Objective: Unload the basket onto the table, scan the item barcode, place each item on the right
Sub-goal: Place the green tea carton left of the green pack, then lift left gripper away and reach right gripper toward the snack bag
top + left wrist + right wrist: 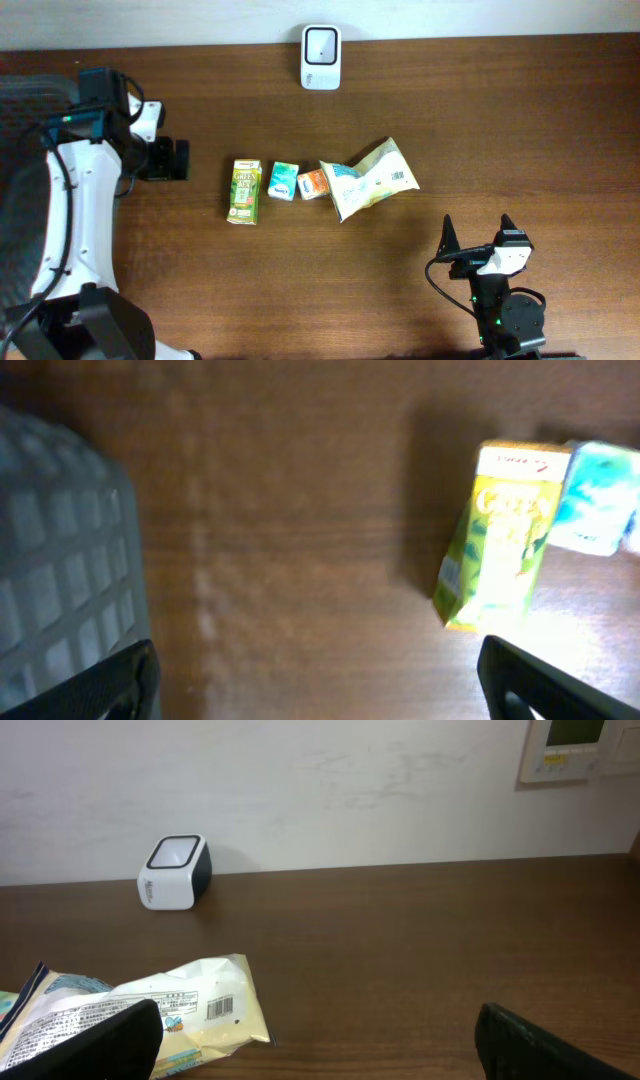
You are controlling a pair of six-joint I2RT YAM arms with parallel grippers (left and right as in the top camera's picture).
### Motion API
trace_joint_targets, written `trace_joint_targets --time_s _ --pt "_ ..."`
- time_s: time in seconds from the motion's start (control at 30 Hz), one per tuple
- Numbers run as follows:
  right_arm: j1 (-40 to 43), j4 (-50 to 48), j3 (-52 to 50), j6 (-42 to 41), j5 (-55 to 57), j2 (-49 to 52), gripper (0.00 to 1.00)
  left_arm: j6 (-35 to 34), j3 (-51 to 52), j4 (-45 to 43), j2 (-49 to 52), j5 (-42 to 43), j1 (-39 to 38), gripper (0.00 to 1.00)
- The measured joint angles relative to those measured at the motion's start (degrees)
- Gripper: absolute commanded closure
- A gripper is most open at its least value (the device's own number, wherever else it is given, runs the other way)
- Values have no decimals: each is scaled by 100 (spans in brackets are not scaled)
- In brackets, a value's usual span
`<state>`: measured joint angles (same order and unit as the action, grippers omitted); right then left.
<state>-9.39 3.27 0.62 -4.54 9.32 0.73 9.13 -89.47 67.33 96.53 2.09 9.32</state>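
Observation:
A white barcode scanner (pixel 321 57) stands at the table's back edge and shows in the right wrist view as a small white box (pixel 173 872). Four items lie in a row mid-table: a green tea carton (pixel 244 190), a teal box (pixel 283 180), an orange box (pixel 313 184) and a cream snack bag (pixel 370 178), barcode up. My left gripper (pixel 184 160) is open and empty, left of the carton (pixel 500 540). My right gripper (pixel 478 228) is open and empty, in front of and to the right of the bag (pixel 170 1005).
A grey basket stands on the table's left end, also filling the left of the left wrist view (pixel 60 560). A wall panel (pixel 570 750) hangs on the white wall behind the table.

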Motion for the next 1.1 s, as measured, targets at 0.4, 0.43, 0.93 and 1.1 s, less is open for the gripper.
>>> trace_joint_targets --time_s 0.4,0.43,0.93,1.1 --pt "0 0 0 -2 0 0 1 1829 2 -4 0 -330 682 1" --pt "0 0 0 0 -2 0 1 1952 2 -96 2 -343 817 1" --pt "0 0 0 4 -2 0 1 1670 -66 -935 13 992 612 1" --pt "0 369 188 2 -267 70 1 -192 -693 -1327 13 662 308 1"
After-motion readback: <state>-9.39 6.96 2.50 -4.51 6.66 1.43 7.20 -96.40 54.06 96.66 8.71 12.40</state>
